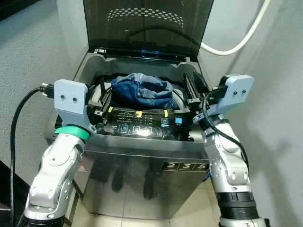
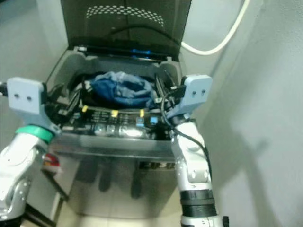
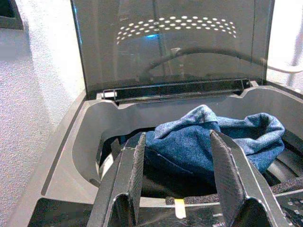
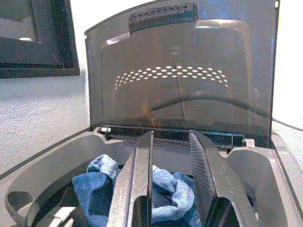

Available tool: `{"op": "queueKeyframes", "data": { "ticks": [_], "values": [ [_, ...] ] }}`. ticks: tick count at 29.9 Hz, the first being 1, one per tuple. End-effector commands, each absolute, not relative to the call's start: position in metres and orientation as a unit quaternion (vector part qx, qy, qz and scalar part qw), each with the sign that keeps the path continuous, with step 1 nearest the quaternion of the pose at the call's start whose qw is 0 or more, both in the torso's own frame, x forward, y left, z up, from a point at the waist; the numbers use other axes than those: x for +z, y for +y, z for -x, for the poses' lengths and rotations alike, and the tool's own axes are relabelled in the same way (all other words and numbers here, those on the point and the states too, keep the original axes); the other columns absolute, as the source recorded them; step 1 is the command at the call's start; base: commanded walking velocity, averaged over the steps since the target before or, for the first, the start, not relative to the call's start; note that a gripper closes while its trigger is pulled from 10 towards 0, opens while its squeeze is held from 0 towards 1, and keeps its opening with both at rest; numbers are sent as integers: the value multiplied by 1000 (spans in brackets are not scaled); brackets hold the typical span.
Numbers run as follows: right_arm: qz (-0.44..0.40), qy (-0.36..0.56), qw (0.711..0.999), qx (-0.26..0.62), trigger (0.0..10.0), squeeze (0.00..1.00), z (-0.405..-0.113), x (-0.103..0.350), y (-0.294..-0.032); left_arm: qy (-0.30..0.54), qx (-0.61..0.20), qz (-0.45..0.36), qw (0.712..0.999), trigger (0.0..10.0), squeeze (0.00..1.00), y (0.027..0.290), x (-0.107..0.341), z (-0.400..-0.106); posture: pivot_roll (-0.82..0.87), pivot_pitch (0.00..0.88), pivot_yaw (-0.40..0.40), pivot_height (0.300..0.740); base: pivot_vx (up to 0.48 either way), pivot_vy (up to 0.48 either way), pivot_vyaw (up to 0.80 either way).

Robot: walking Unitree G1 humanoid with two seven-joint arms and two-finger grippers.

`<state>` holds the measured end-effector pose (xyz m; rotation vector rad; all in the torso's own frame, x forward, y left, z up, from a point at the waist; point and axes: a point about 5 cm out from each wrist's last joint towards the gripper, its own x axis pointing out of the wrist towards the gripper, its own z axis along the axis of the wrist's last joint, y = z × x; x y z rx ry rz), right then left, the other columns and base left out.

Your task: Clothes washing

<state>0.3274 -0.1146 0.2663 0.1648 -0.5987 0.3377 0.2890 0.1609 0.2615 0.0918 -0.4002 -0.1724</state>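
The two silver arms rise from the lower corners of the head views, each bent up toward the top-loading washing machine [image 1: 142,161]. The left gripper [image 3: 177,156] hovers over the machine's front left corner with its black ribbed fingers [image 3: 130,179] spread apart and nothing between them. The right gripper [image 4: 170,161] hangs over the machine's right rim, its fingers also parted and empty.

A bundle of blue denim clothes [image 1: 142,90] sits heaped in the mouth of the drum, mounded above the drum's opening. The fabric is crumpled and folded, with paler worn patches along its creases. From the left wrist view it lies just beyond the fingertips, apart from them.

The machine's tinted, see-through lid [image 1: 147,23] stands raised at the back, a pattern of pale dots across its middle. A grey moulded plastic collar [image 3: 90,132] slopes down around the drum with open space between the clothes and its walls. The glossy control panel [image 1: 142,125] runs along the machine's front edge, carrying small yellow tape tabs. A white hose [image 1: 236,42] curves along the wall behind the machine's right side.
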Motion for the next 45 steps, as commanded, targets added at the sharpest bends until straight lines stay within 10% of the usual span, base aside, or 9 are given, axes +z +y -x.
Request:
{"op": "queueKeyframes", "data": {
  "ticks": [1,45],
  "values": [
    [-81,-288,941,158,10000,0,-326,262,-118,-198,-86,-48,975,10000,0,159,260,-290,115,37,-15,740,-322,0,0],
    [-32,-274,947,163,10000,0,-326,256,-115,-193,-89,-49,976,10000,0,156,257,-293,106,40,-9,740,-237,0,36]
  ]
}}
